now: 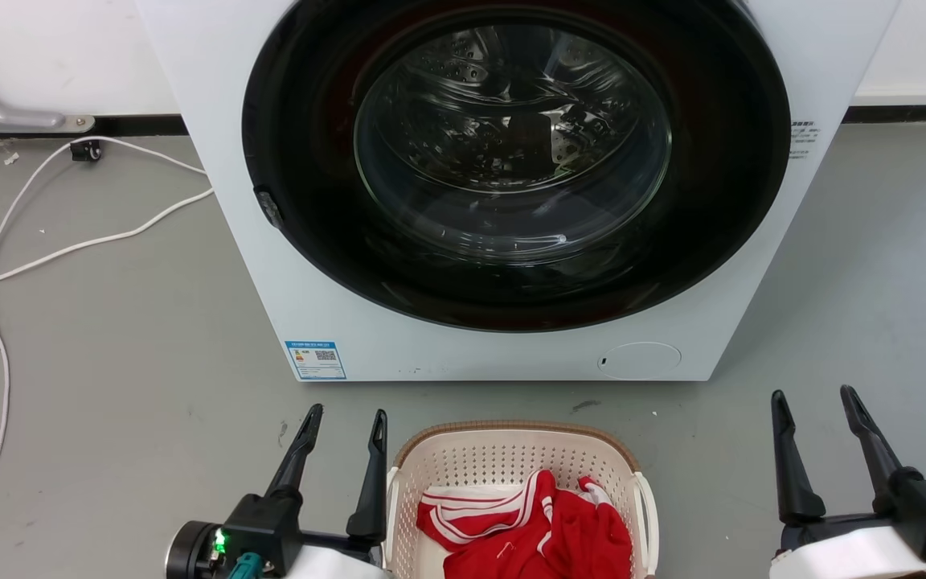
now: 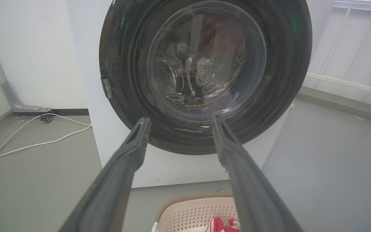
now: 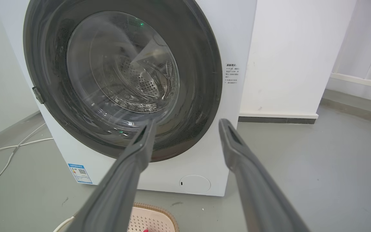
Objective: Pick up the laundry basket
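The laundry basket [image 1: 511, 458], cream perforated plastic with a brown rim and white side handles, stands on the floor at the bottom centre of the head view. It holds red and white clothes [image 1: 535, 527]. My left gripper [image 1: 347, 415] stands open just left of the basket, fingers pointing toward the washer. Well to the right of the basket, my right gripper [image 1: 813, 396] is open with nothing between its fingers. The basket's far rim [image 2: 192, 201] peeks in low in the left wrist view, below the open left gripper [image 2: 179, 120]. In the right wrist view the basket [image 3: 151, 219] shows below the open right gripper [image 3: 188, 121].
A white front-loading washing machine [image 1: 511, 185] with its round door shut stands right behind the basket. White cables [image 1: 53, 233] trail over the grey floor at the left. Bare floor [image 1: 857, 305] lies to the right of the washer.
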